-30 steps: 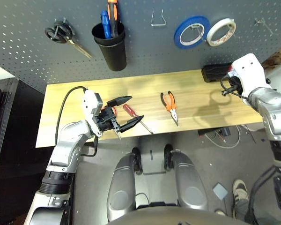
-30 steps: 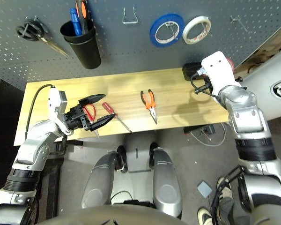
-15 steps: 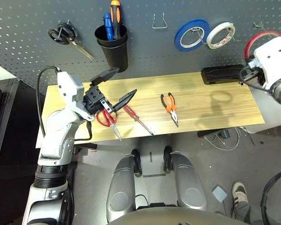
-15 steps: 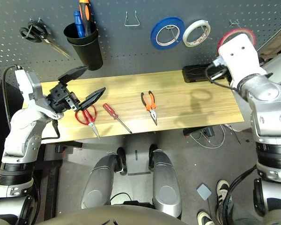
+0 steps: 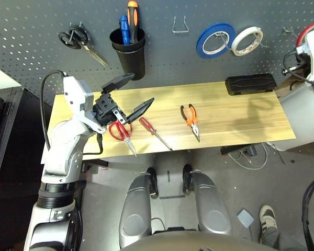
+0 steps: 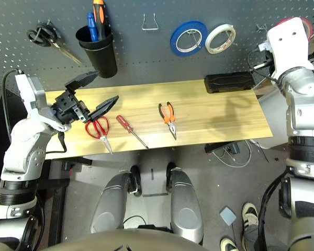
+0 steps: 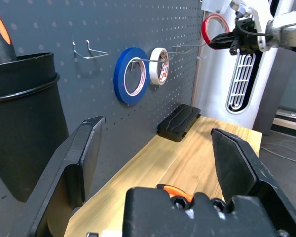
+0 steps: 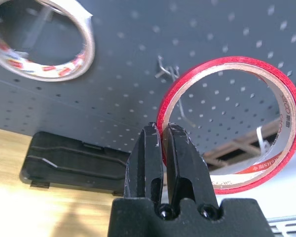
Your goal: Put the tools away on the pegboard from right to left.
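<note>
- Right gripper [image 8: 164,133] clamped on the thin red tape ring [image 8: 232,123], both fingers pinching the ring's rim at its lower left edge, ring standing upright past the fingertips.
- Held up right in front of the pegboard [image 5: 31,31], close to a bare metal hook [image 8: 167,74], just past the white tape roll [image 5: 247,38] at the board's right end. Can't tell if touching the hook.
- Left gripper [image 5: 129,94] hanging over the left part of the wooden tabletop [image 5: 225,115], fingers spread wide apart, nothing between them.
- Red-handled scissors [image 5: 120,133] flat on the table directly under those open fingers, not touching.
- Red-handled screwdriver [image 5: 153,132] lying just to the right of the scissors, orange-handled pliers [image 5: 190,118] further right near the table's middle.
- Up on the board: black-handled scissors [image 5: 78,41] at left, black cup [image 5: 130,49] with a blue and an orange handle sticking out, empty wire hook [image 5: 180,25], blue tape roll [image 5: 214,40].
- Black case [image 5: 250,83] sitting at the table's back right.
</note>
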